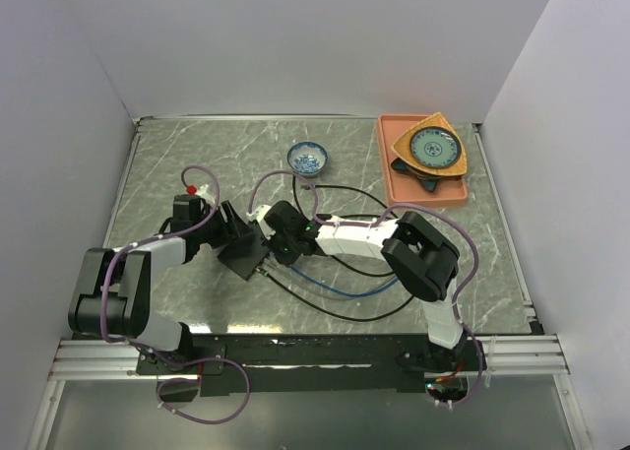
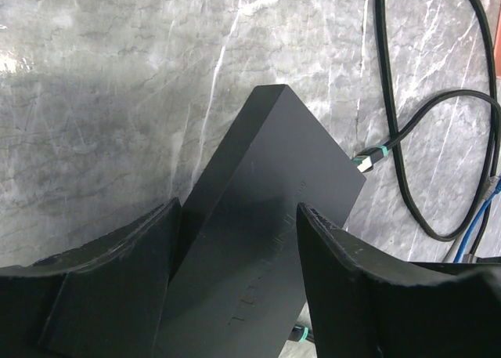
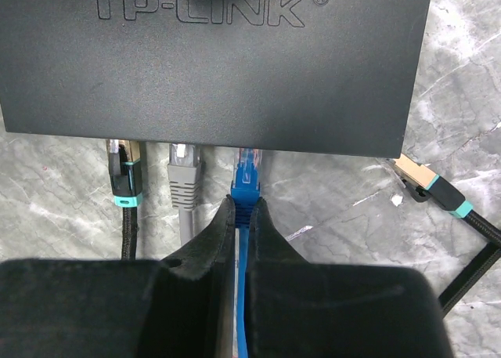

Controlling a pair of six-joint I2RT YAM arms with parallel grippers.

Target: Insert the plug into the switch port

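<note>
Switch (image 3: 219,60): likely light, rigid, slick; it is sitting left of the worktop's (image 1: 177,155) middle, and your left fingers (image 2: 149,248) are still part open around its sides. Blue plug (image 3: 247,174): probably brittle-clipped; your right fingers (image 3: 221,226) are pinching its boot

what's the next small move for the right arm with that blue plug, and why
Probably a short straight push forward, seating the blue plug deeper into the switch. The right tool is shut on the plug's boot, its clear tip sits at the port edge, lined up beside the grey plug, and the left tool has yet to grip the switch, which should brace it.
</note>
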